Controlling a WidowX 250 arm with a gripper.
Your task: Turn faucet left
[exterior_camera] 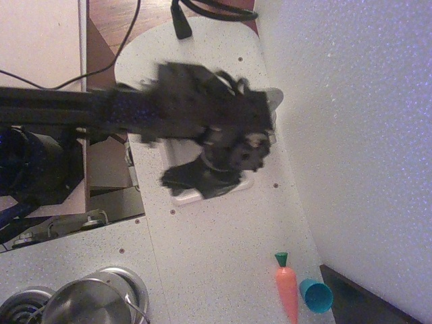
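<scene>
The faucet (275, 99) is almost wholly hidden behind my arm; only a sliver of its silver spout shows at the sink's right side, near the wall. My black gripper (200, 179) is motion-blurred and hangs over the near end of the white sink (179, 198). The wrist covers the faucet's base and lever. I cannot tell whether the jaws are open or shut, or whether they touch the faucet.
An orange toy carrot (287, 291) and a teal cup (315, 295) lie on the counter at the front right. A metal pot (94, 305) sits at the front left. A white wall (358, 135) runs close along the right side.
</scene>
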